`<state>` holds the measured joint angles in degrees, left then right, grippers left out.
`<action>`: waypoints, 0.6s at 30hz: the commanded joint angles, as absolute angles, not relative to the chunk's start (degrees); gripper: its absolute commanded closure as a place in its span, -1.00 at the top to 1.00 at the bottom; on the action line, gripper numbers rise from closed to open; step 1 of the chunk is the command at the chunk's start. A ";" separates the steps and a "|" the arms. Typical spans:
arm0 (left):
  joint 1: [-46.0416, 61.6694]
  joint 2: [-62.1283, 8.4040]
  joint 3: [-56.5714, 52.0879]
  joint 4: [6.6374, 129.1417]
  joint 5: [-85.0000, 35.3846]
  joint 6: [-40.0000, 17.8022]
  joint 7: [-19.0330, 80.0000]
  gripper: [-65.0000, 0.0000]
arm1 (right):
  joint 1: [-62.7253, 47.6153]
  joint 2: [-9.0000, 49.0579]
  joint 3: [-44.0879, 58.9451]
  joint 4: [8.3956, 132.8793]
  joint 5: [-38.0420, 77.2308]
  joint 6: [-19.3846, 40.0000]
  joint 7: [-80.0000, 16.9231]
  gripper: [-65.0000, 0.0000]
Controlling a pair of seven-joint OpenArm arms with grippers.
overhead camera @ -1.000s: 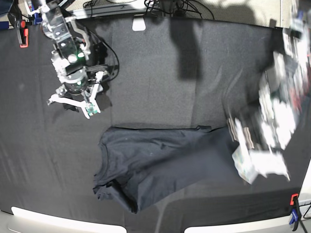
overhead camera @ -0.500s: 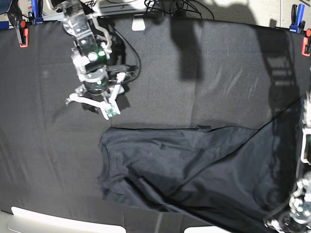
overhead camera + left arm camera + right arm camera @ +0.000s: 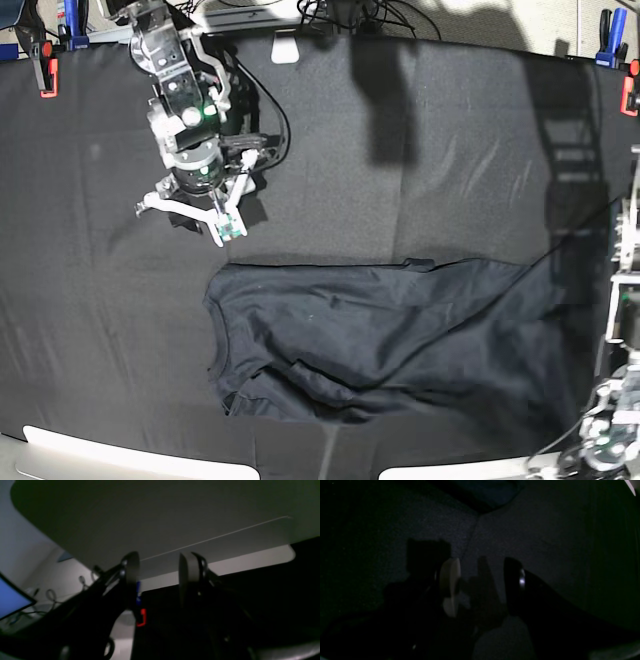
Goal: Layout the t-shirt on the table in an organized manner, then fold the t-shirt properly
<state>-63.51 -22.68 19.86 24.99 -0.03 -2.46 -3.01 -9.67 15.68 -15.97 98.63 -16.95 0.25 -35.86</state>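
The dark grey t-shirt lies spread over the lower middle of the table, its collar side at the left and bunched folds along its near edge. My right gripper hovers just beyond the shirt's far left corner. It is open and empty, as the right wrist view also shows, with a dark cloth edge ahead. My left arm stands at the right edge by the shirt's right end. In the left wrist view my left gripper is open with nothing between its fingers.
Orange clamps and a blue clamp grip the cloth's far corners. A red clamp shows past the left fingers. A white tag sits at the far edge. Pale table corners show along the front.
My left gripper has opened and let go of the shirt's right side. The shirt has dropped and settled flatter on the table. The right arm has stayed put over the last half second.
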 commanded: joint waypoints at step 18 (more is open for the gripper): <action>-54.57 -26.70 19.55 43.70 -2.22 -2.15 19.11 -0.34 | 2.35 17.96 -24.16 96.55 -21.87 14.28 -34.39 -0.14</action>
<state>-51.92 -25.89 19.90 43.05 -2.46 -2.79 20.38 1.50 17.63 -24.47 95.64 -21.32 14.81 -35.07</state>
